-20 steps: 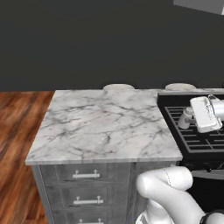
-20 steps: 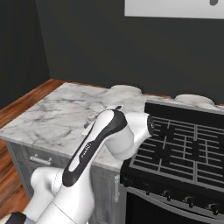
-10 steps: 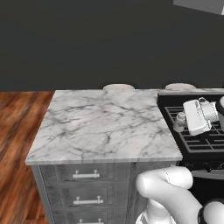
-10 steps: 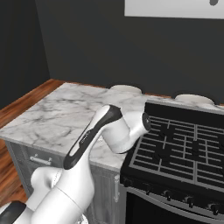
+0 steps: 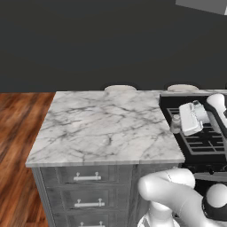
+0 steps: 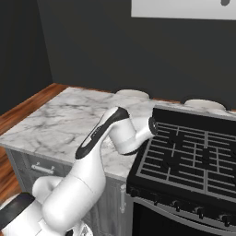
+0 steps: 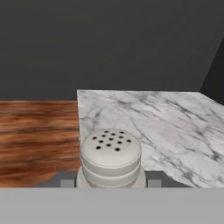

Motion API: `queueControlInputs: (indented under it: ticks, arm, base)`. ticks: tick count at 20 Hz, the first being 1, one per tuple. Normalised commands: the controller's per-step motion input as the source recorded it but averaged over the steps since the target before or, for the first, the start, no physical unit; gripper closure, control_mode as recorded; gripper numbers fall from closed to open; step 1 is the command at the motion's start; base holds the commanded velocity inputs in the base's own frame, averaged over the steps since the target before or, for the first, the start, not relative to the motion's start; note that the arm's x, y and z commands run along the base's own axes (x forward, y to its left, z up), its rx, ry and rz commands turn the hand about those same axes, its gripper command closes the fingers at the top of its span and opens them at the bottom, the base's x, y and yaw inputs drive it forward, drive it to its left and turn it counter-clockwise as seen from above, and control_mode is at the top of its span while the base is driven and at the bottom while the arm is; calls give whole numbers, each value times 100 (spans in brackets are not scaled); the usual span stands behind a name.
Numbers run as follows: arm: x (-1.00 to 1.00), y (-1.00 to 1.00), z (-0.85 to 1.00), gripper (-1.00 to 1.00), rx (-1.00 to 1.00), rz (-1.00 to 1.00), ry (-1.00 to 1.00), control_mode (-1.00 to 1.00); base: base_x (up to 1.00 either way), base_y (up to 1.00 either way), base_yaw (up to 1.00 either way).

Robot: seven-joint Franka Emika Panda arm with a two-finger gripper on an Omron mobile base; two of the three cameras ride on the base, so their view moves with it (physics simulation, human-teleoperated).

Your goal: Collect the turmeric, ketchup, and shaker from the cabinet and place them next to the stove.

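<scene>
The two dark fingertips [image 7: 66, 183] poked up at the bottom of the hand view, one on each side of the shaker [image 7: 111, 158], and they pinched it between them. The shaker was small and pale grey-white, with a round top full of little black holes. It sat right in the gripper [image 7: 110, 183] and pointed out over the marble counter [image 7: 166, 127], with the brown wood floor [image 7: 37, 135] off to one side. In the left base view the gripper [image 5: 177, 125] was a white block, and the shaker [image 5: 175, 124] stuck out of its end as a small pale knob. It hung in the air just above the spot where the counter [image 5: 102, 128] met the stove [image 5: 199, 142]. The stove was black with iron grates on top, and it stood right beside the counter. In the right base view the white arm [image 6: 99, 147] bent up from below and reached across the counter [image 6: 60, 120] to the stove's [image 6: 193, 156] near edge, and the arm hid the hand there. Two flat round white things [image 5: 120, 88] sat at the back of the counter by the dark wall. Grey drawers [image 5: 86, 177] with silver handles were under the counter.
</scene>
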Motion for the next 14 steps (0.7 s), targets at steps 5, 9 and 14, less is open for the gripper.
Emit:
queueControlInputs:
  ticks: [5, 9, 14]
  arm:
    - [51, -29, -31, 100, 0, 5, 0, -100]
    - [44, -27, -28, 100, 0, 4, 0, -100]
    - [35, -21, -21, 100, 2, 3, 0, -100]
  base:
    - [0, 0, 0]
    - [0, 0, 0]
    - [0, 0, 0]
